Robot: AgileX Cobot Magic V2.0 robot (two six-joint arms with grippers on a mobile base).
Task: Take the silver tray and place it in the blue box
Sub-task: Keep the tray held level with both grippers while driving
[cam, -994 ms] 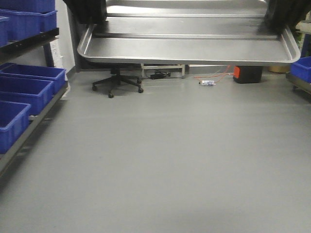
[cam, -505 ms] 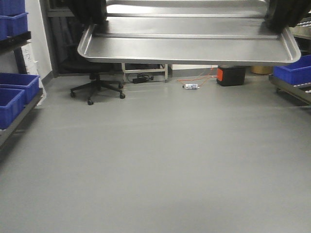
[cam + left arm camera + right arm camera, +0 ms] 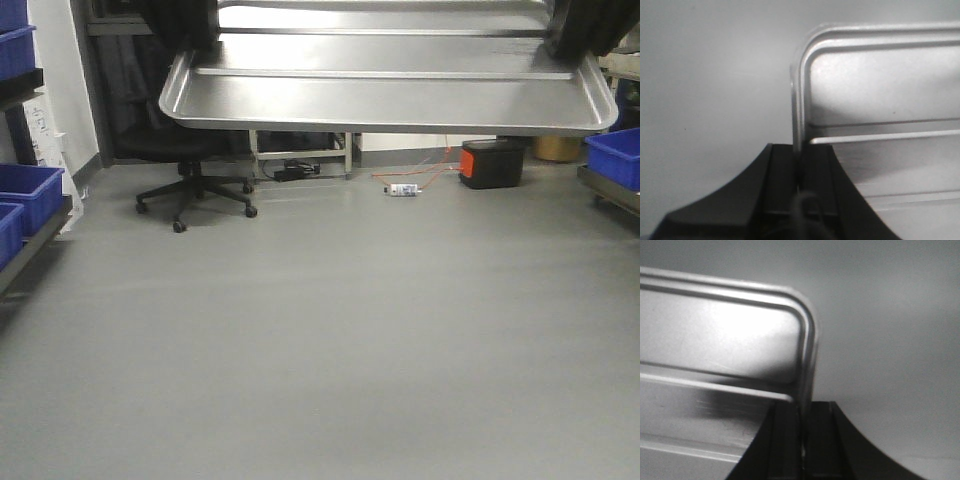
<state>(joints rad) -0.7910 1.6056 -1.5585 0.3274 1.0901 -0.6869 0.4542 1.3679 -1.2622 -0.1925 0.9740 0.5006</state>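
I hold the silver tray (image 3: 390, 85) up in the air, roughly level, its long side facing the front camera. My left gripper (image 3: 800, 152) is closed tight on the tray's left rim, one finger on each side of the edge. My right gripper (image 3: 804, 407) pinches the right rim the same way. In the front view, a black office chair (image 3: 190, 185) stands below the tray's left end. Below its right half, a small bottle (image 3: 403, 189) and a black-and-orange case (image 3: 490, 162) sit on the grey floor (image 3: 320, 350). Past the tray's right end a blue box (image 3: 612, 155) sits on a rack, well apart from the tray. More blue crates (image 3: 25, 190) lie past its left end.
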